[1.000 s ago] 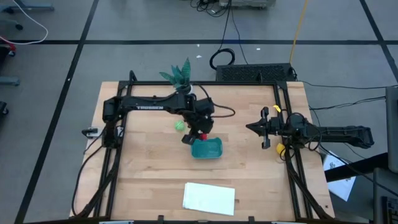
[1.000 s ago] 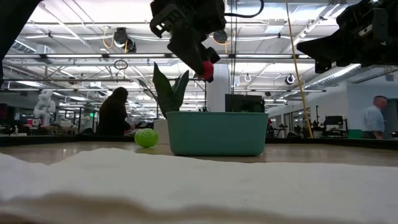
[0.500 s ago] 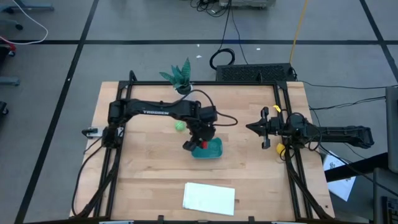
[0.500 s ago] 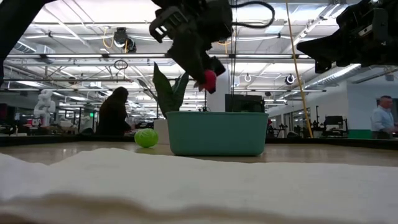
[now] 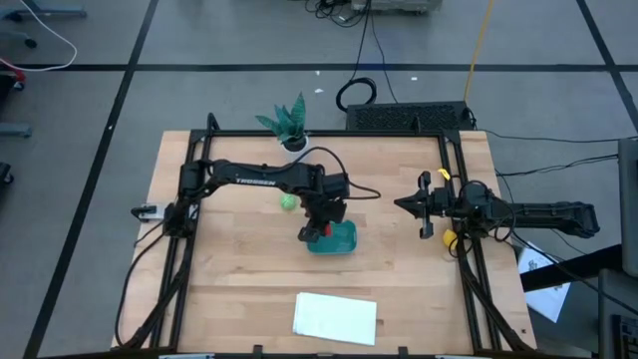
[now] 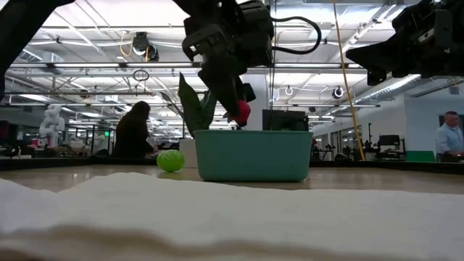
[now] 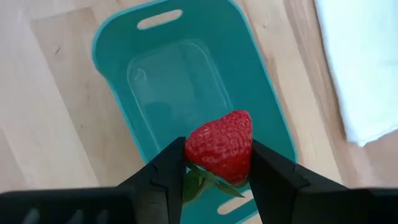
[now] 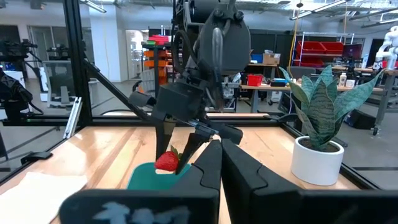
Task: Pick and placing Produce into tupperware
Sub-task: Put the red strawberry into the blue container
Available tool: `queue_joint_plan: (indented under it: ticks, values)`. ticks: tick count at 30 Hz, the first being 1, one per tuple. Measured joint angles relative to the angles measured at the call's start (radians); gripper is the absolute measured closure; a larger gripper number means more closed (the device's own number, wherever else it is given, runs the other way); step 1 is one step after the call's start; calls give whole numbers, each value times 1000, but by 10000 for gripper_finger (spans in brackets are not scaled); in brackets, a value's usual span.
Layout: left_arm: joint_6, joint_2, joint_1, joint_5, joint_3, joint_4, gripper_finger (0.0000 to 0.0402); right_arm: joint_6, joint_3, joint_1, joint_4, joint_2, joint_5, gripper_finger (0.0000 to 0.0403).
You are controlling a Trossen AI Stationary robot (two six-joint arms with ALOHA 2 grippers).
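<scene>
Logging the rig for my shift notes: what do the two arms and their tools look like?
Both arms are dark, near-black jointed links. The left arm carries white lettering on its long link and a black cable looping beside its wrist. The left tool has two matte black angular fingers. The right tool is black too.

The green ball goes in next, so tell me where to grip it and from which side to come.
Grip the round green ball across its middle, coming straight down from above. It is round, so any finger line works. It sits free on the wood table, apart from the teal container, so there looks to be room for fingers on either side.
</scene>
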State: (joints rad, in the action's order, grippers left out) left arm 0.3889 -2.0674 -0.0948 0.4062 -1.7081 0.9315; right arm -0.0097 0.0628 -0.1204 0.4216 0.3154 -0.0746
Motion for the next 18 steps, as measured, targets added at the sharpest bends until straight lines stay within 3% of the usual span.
queue_joint_plan:
  ticks: [8, 18]
  values:
    - [143, 0, 29, 0, 0, 0, 256, -2, 0, 0, 0, 0, 0, 403]
    - [153, -5, 35, -8, 8, 6, 256, -2, 0, 0, 0, 0, 0, 403]
